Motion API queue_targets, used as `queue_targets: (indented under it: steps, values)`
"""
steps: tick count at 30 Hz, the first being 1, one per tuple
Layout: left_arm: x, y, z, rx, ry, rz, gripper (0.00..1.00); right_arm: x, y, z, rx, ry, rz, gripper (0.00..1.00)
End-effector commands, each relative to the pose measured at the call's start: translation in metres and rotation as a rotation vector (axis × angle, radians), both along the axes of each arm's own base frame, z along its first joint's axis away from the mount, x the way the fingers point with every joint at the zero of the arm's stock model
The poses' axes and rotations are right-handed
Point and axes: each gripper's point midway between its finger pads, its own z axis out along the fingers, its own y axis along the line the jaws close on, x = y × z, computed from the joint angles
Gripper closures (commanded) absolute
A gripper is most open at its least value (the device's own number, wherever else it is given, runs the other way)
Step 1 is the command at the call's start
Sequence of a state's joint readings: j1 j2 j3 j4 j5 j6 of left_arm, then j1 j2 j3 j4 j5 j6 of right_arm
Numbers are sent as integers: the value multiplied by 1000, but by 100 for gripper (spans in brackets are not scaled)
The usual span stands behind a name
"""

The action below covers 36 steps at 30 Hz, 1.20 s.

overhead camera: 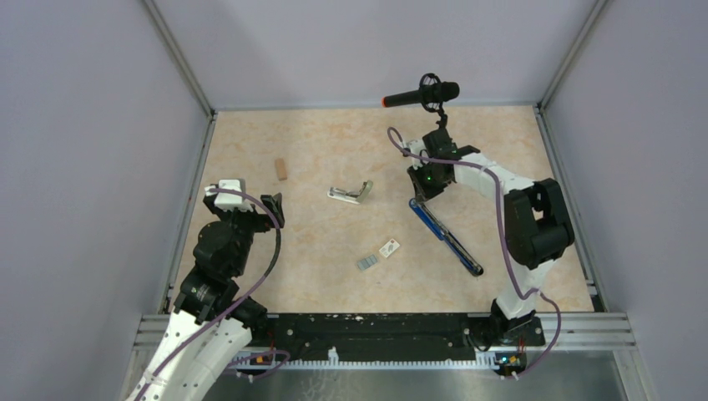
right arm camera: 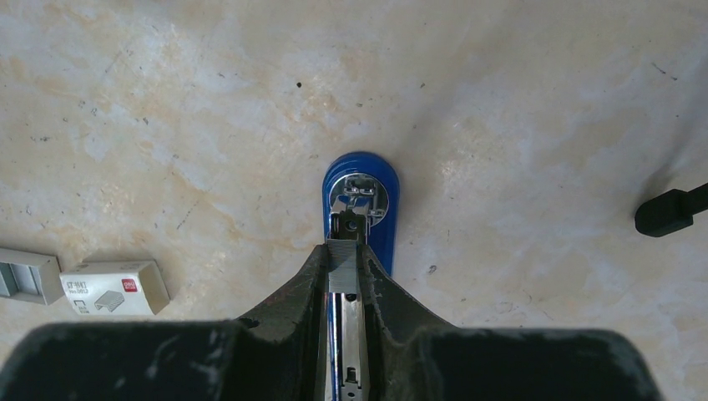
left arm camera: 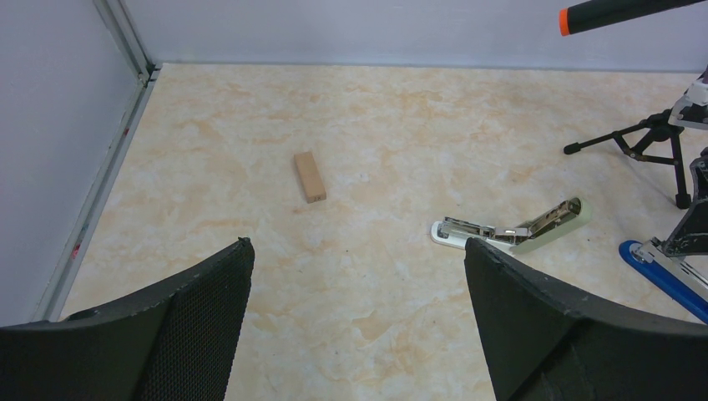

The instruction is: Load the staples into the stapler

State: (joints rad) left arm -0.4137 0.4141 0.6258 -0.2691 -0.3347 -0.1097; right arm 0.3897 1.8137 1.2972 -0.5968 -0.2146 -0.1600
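Open stapler (overhead camera: 351, 194) lies crosswise mid-worktop, between the two arms
Right fingers (right arm camera: 320, 271) pinch a small grey piece (right arm camera: 342, 277) over the blue bar (right arm camera: 384, 209), stapler off to their left; left fingers (left arm camera: 221, 280) spread wide, stapler ahead-right; staples box (overhead camera: 389, 247) nearby

1. top external: fixed, high above the near edge, looking down over the whole desk (overhead camera: 317, 251); the widest, farthest view.
2. left wrist: low, slanting forward between the fingers of its own pincer (left arm camera: 359, 242); shares the stapler (left arm camera: 534, 227) and blue bar (left arm camera: 659, 271) with entry 1.
3. right wrist: straight down, very close over the blue bar; shares it and the white box (right arm camera: 113, 286) with entry 1.
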Motion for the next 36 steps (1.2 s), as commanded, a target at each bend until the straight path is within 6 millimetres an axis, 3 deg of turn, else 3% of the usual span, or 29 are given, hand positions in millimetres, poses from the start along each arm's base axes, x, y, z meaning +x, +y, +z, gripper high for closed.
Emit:
queue_targets:
  steps: [1,36]
  values:
    - [2,1,11,-21,-49,8,1,15,4,14,29,-38,-9,88]
    - [1,1,10,-20,-50,10,1,14,5,3,23,-17,-3,86]
